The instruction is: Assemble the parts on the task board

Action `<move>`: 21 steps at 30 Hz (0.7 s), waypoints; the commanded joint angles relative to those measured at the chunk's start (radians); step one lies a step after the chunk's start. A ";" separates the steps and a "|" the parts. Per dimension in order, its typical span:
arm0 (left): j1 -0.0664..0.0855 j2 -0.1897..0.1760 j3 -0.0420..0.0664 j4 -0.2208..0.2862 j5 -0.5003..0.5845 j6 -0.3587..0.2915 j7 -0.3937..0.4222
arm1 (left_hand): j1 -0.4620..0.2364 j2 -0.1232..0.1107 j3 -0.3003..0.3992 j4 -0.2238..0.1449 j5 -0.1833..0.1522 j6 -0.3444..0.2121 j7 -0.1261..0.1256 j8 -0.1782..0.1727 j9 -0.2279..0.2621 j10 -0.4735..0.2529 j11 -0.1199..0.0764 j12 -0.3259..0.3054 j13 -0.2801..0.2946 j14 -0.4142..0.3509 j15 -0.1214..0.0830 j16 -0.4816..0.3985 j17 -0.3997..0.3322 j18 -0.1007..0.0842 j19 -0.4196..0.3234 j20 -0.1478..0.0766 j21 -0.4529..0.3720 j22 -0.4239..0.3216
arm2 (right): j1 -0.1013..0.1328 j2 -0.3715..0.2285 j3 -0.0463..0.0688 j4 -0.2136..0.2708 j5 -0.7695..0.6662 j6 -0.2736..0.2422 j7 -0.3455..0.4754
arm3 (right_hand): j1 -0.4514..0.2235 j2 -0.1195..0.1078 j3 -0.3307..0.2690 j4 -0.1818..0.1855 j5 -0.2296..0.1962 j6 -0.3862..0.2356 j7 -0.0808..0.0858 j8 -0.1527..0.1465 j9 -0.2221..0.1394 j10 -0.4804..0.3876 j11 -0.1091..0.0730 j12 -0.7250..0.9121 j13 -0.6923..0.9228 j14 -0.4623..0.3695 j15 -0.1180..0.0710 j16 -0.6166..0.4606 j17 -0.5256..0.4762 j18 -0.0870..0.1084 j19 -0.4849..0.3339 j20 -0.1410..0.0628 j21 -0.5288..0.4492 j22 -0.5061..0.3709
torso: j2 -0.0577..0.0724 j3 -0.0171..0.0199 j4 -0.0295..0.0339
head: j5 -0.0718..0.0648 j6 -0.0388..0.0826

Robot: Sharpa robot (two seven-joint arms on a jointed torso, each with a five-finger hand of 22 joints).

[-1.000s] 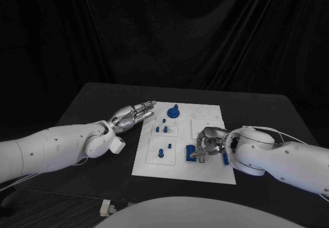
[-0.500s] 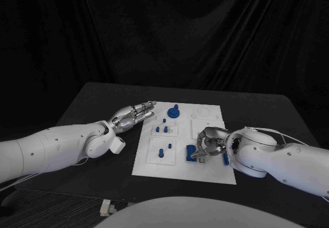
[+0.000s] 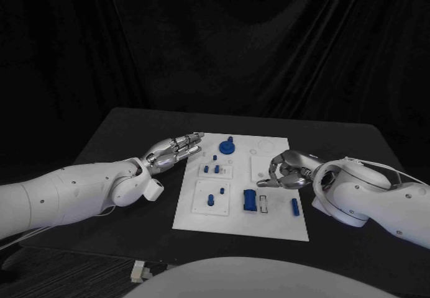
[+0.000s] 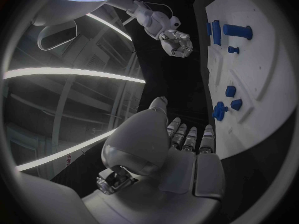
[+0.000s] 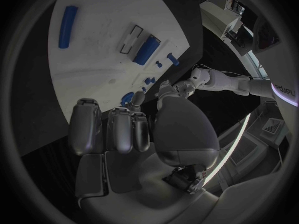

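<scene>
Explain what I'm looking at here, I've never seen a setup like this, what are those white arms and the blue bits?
It is a robot with two white arms, each ending in a silver hand. One picture looks down from its head; the two round ones come from cameras at its wrists. On the black table lies a white task board carrying small blue parts: a round piece, a block and a bar. The left hand hovers beside the board with its fingers stretched out, holding nothing. The right hand hangs over the board with its fingers curled; I see nothing in it.
</scene>
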 commanded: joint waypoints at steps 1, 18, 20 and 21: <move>-0.001 0.001 0.001 0.001 0.006 0.009 0.021 | 0.003 0.006 0.004 0.000 0.006 -0.001 0.004 0.004 0.001 0.002 0.005 0.005 0.001 0.002 0.008 -0.007 -0.001 0.009 0.000 0.009 0.004 0.002 | 0.013 -0.015 0.000 0.008 0.051 -0.054 0.019 | -0.013 0.001 0.000 0.004 -0.006 0.002 -0.004 -0.005 -0.002 0.105 -0.008 0.004 0.263 0.056 -0.007 0.005 -0.001 -0.003 0.032 -0.007 0.006 0.186 | -0.001 0.0000 -0.0001 | 0.000 0.000; -0.002 -0.001 0.001 0.001 0.006 0.004 0.019 | 0.003 0.006 0.005 -0.001 0.007 0.001 0.004 0.005 0.002 0.003 0.005 0.006 0.001 0.002 0.008 -0.007 -0.001 0.009 0.000 0.009 0.004 0.002 | 0.045 -0.115 0.000 0.007 0.077 0.248 -0.198 | 0.067 0.140 0.024 -0.023 0.262 0.154 0.052 -0.480 -0.425 0.105 0.048 0.004 0.263 0.048 0.038 -0.017 -0.051 0.001 0.024 0.026 -0.014 0.179 | 0.000 0.0002 0.0004 | -0.006 0.000; -0.002 -0.001 0.001 0.001 0.006 0.003 0.019 | 0.003 0.006 0.005 -0.001 0.007 0.001 0.004 0.005 0.002 0.003 0.005 0.006 0.001 0.002 0.008 -0.007 -0.001 0.009 0.000 0.009 0.004 0.002 | 0.046 -0.118 0.000 0.004 0.041 0.307 -0.220 | 0.077 0.135 0.021 -0.032 0.264 0.162 0.064 -0.542 -0.485 0.105 0.054 0.004 0.263 0.048 0.042 -0.017 -0.053 0.001 0.024 0.034 -0.014 0.179 | 0.000 0.0002 0.0002 | -0.010 0.000; -0.002 -0.001 0.001 0.001 0.006 0.003 0.019 | 0.003 0.006 0.005 -0.001 0.007 0.001 0.004 0.005 0.002 0.003 0.005 0.006 0.001 0.002 0.008 -0.007 -0.001 0.009 0.000 0.009 0.004 0.002 | 0.046 -0.118 0.000 0.003 0.021 0.328 -0.227 | 0.081 0.142 0.023 -0.036 0.263 0.166 0.071 -0.571 -0.513 0.105 0.057 0.004 0.263 0.048 0.044 -0.017 -0.054 0.000 0.025 0.038 -0.014 0.179 | 0.000 0.0000 0.0001 | -0.011 0.000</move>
